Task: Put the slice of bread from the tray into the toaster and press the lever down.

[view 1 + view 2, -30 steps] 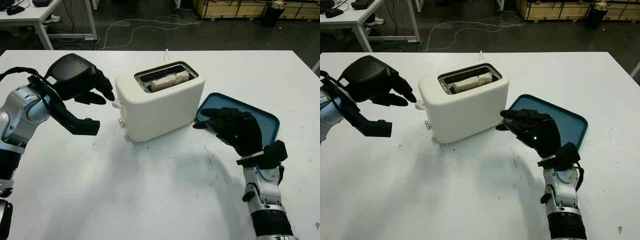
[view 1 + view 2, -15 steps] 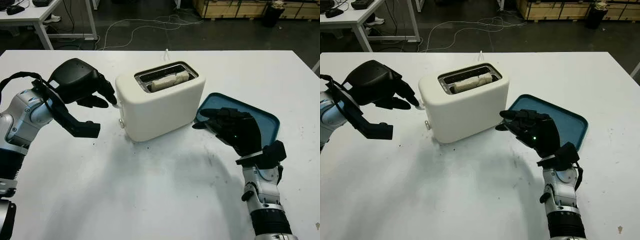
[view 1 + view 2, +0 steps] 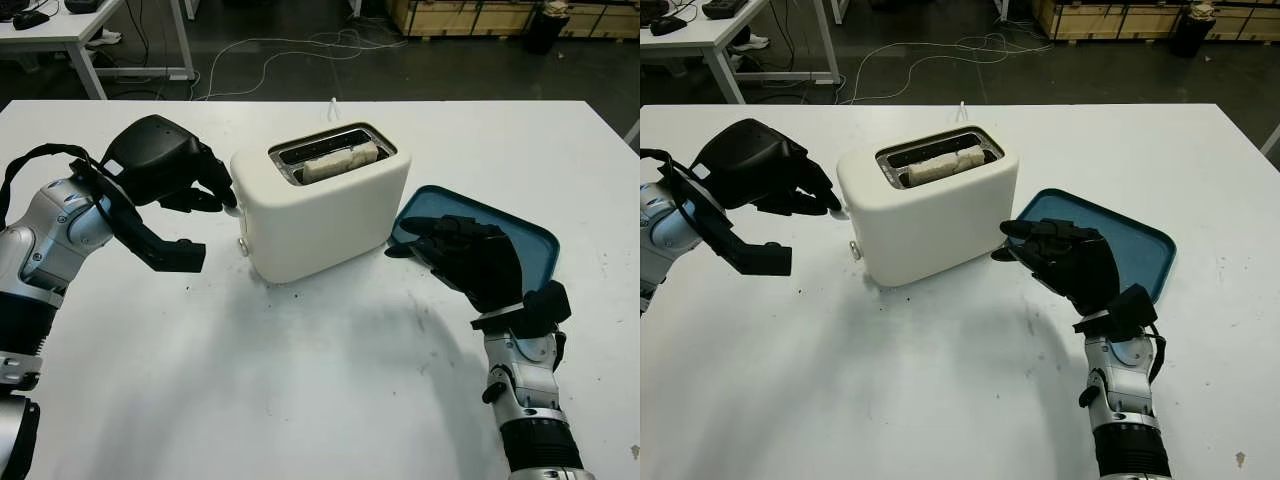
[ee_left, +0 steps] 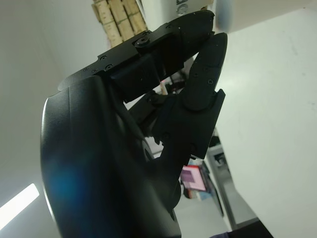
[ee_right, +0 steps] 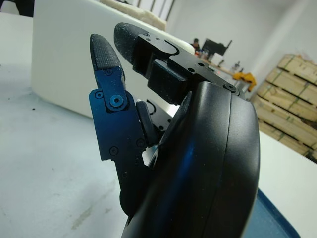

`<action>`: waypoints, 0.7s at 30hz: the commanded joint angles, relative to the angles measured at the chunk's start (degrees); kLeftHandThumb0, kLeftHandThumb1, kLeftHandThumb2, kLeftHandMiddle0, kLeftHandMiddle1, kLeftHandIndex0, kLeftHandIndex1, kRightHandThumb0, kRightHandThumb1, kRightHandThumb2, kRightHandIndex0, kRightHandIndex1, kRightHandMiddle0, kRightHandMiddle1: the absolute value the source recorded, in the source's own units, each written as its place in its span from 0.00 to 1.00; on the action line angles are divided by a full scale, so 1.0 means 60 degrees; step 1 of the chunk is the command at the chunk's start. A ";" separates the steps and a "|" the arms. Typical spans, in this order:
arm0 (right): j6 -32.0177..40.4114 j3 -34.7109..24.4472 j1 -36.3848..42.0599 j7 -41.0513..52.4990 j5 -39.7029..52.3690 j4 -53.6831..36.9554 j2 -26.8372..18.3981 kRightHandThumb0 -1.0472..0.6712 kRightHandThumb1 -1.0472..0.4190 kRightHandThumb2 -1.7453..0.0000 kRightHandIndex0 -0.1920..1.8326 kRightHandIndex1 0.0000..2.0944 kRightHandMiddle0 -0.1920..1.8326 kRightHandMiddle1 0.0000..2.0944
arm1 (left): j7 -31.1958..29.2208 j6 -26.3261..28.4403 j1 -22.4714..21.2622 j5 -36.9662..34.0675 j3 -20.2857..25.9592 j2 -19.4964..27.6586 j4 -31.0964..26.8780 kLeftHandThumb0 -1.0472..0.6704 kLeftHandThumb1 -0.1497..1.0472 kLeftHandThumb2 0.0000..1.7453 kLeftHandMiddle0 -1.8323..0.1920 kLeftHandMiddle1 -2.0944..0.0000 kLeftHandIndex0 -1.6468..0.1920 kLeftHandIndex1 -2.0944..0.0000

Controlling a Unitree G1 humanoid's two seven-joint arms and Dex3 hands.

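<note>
The white toaster (image 3: 322, 205) stands near the middle of the tabletop (image 3: 300, 400), a bit closer to the far edge. The slice of bread (image 3: 340, 161) is already down in the slot on top, lying along the slot, with its top edge peeking out. The blue tray (image 3: 530, 240) sits just beside the toaster, toward the right edge of the tabletop, and I see no bread on the part that shows.

So I think the bread part is done and the lever is what is left. The lever (image 3: 233, 209) is a small white knob sticking out of the toaster's short end, the end that faces the left edge of the tabletop. It looks like it is not pushed down yet.

The left hand (image 3: 165, 165) is right there at that end. Its fingers are curled and hold nothing, and the fingertips (image 3: 222, 192) sit right at the knob, touching it or almost. This hand is much nearer to the lever. The push has to go straight down along the toaster's end.

The right hand (image 3: 1070, 260) is over the near end of the tray, by the toaster's other end. It is open and holds nothing.
</note>
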 commanded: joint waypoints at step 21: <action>-0.0465 -0.0224 0.0080 0.0819 0.0418 0.0138 0.0187 0.30 0.09 0.97 0.66 0.13 0.64 0.00 | -0.0632 0.0229 -0.0283 -0.0408 -0.0351 -0.0256 0.0404 0.38 0.83 0.00 0.41 0.37 0.15 1.00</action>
